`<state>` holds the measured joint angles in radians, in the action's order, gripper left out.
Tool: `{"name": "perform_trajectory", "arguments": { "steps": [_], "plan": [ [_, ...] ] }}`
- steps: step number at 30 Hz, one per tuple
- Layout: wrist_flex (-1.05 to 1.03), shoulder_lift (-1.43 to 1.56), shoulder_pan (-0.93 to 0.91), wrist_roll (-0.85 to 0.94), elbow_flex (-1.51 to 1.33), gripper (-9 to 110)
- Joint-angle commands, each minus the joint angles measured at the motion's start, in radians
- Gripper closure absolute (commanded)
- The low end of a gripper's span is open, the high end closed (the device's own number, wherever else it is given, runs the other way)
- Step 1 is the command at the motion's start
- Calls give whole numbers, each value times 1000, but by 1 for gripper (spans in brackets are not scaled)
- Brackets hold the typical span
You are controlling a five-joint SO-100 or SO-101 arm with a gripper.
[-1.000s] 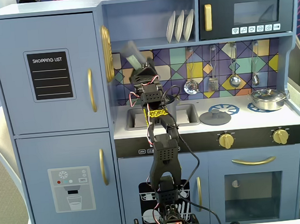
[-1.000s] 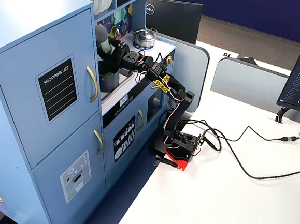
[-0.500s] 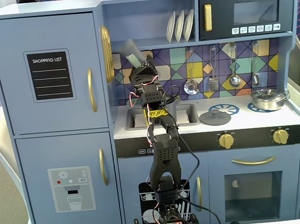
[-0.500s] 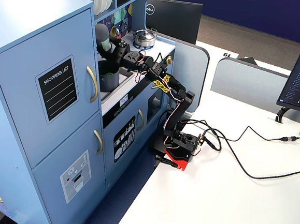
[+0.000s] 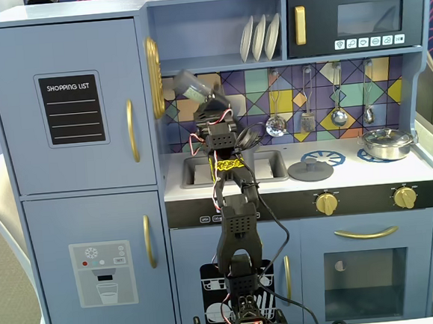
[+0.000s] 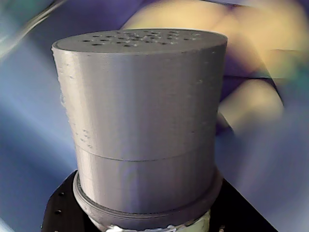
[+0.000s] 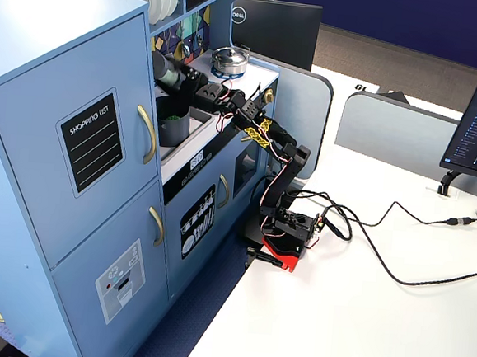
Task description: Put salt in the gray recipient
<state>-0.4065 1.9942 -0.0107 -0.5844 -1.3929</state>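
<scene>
My gripper (image 5: pixel 206 97) is shut on the salt shaker (image 5: pixel 190 84), a gray cylinder held high above the sink and tilted, its top towards the upper left. In the wrist view the shaker (image 6: pixel 145 121) fills the frame, its holed top facing away, and the black jaws (image 6: pixel 145 215) clamp its lower part. In the side fixed view the gripper (image 7: pixel 183 76) holds the shaker (image 7: pixel 165 68) above the gray pot (image 7: pixel 173 129), which stands in the sink with something green inside. In the front fixed view the arm hides the pot.
A flat gray lid with a knob (image 5: pixel 310 171) lies on the counter right of the sink (image 5: pixel 195 171). A shiny steel pan (image 5: pixel 386 142) stands on the right burner. Utensils (image 5: pixel 338 115) hang on the back wall. The fridge door (image 5: pixel 69 106) stands close on the left.
</scene>
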Motion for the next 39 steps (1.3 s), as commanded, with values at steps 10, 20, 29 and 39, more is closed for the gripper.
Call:
{"name": "perform_trajectory", "arguments": {
  "steps": [10,20,29,39],
  "plan": [
    [336,15,-655,2102,-84,101],
    [428,-123,-853,2197,-178,101],
    [505,-222,-870,2155,-204,101],
    [614,-301,-870,2102,-273,101]
  ]
}}
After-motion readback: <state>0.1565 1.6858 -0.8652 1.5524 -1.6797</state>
